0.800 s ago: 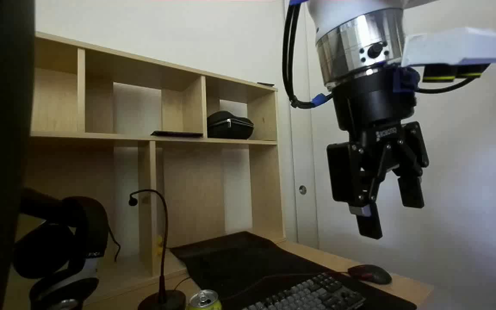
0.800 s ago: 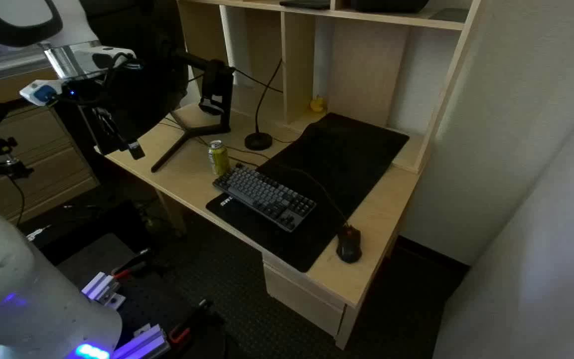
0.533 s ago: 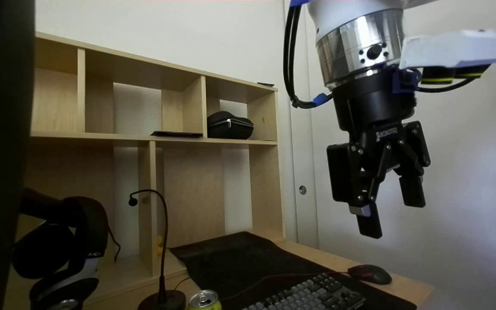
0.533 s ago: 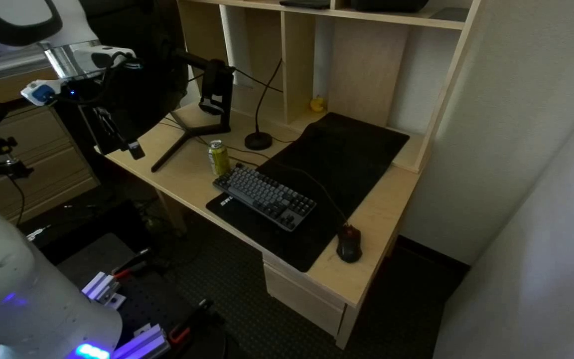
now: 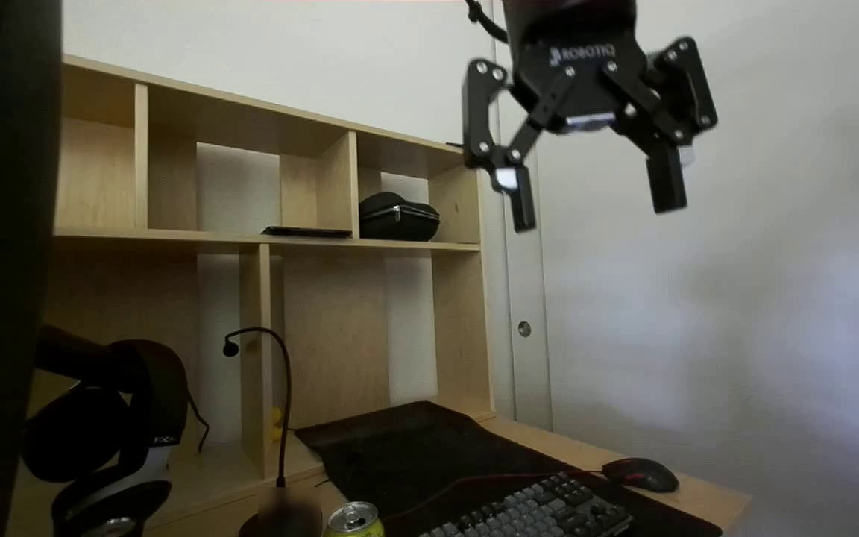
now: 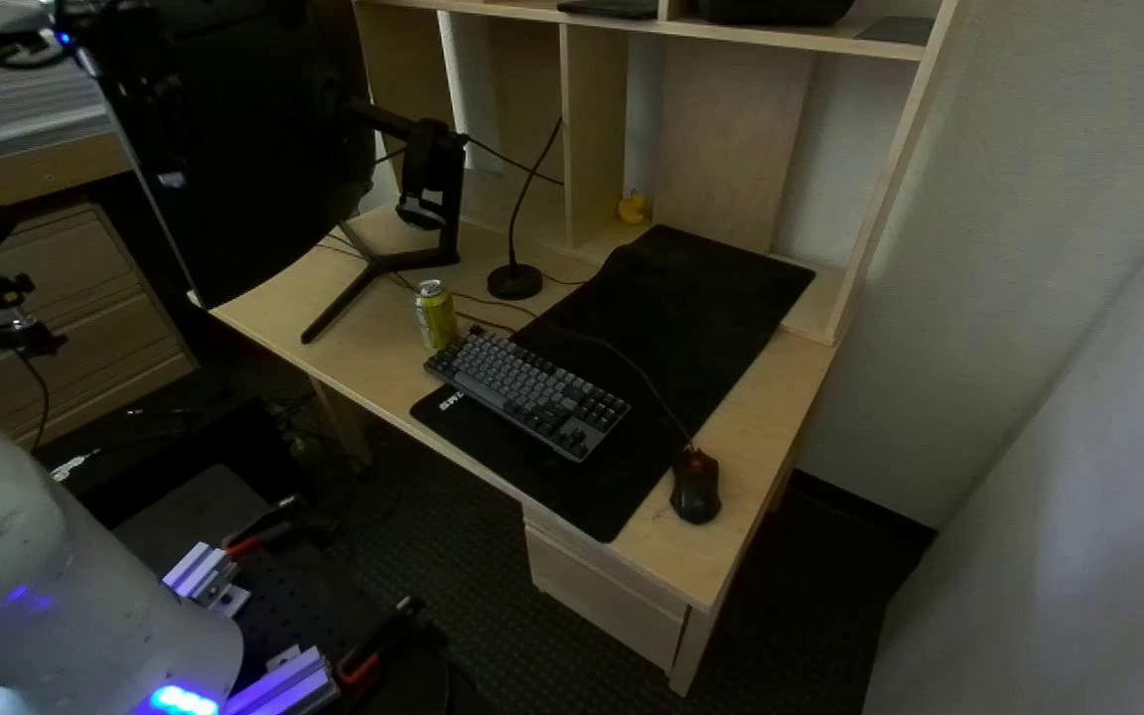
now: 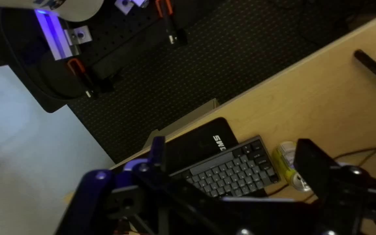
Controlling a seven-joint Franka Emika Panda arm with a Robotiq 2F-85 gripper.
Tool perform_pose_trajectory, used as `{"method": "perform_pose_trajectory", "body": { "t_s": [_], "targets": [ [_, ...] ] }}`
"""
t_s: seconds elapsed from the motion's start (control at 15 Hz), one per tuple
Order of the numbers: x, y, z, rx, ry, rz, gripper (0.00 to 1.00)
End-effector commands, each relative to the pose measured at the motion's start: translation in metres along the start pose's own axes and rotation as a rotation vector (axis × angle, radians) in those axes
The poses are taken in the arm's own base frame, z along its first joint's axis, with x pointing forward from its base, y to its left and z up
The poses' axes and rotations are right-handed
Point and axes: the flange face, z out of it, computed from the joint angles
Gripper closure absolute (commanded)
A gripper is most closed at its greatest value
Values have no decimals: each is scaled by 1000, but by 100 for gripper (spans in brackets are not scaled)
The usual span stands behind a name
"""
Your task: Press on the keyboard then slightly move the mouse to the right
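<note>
Hand (image 5: pixel 597 212): jaws apart, gripping nothing, well above the keyboard (image 5: pixel 530 516) in an exterior view. Pressing it and shifting the mouse (image 5: pixel 642 475) presumably both remain. Beyond the keyboard, a shelf unit (image 5: pixel 461 328) holds a zip case (image 5: pixel 398 218), contents hidden. In an exterior view, the mouse rests on the bench (image 6: pixel 691 566) past one keyboard end; the can (image 6: pixel 436 316) stands at the opposite end. Wrist view: the can is beside the keyboard, contents not visible.

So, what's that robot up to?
A robot arm holds its open tool up in the air with nothing in it. It's touching neither the keyboard, mostly on a dark mat, nor the mouse, on the bare desk beside that mat. Its job is to press the keyboard, then nudge the mouse a little to the right.
</note>
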Motion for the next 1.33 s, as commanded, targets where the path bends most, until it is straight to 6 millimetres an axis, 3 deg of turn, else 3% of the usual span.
{"method": "perform_pose_trajectory", "body": {
  "t_s": [0.0, 0.13, 0.27, 0.33, 0.67, 0.8, 0.87, 1.0, 1.2, 1.27],
  "targets": [
    [2, -6, -17, 15, -6, 33, 0],
    [6, -13, -29, 24, -14, 57, 0],
    [12, -14, -23, -4, -42, 103, 0],
    [39, -10, -5, -11, -51, 216, 0],
    [125, 40, 76, -23, -101, 494, 0],
    [175, 63, 104, -41, -138, 611, 0],
    [139, 51, 81, -27, -104, 527, 0],
    [168, 67, 104, -36, -140, 591, 0],
    [175, 66, 110, -42, -152, 604, 0],
    [200, 63, 119, -46, -190, 614, 0]
  ]
}}
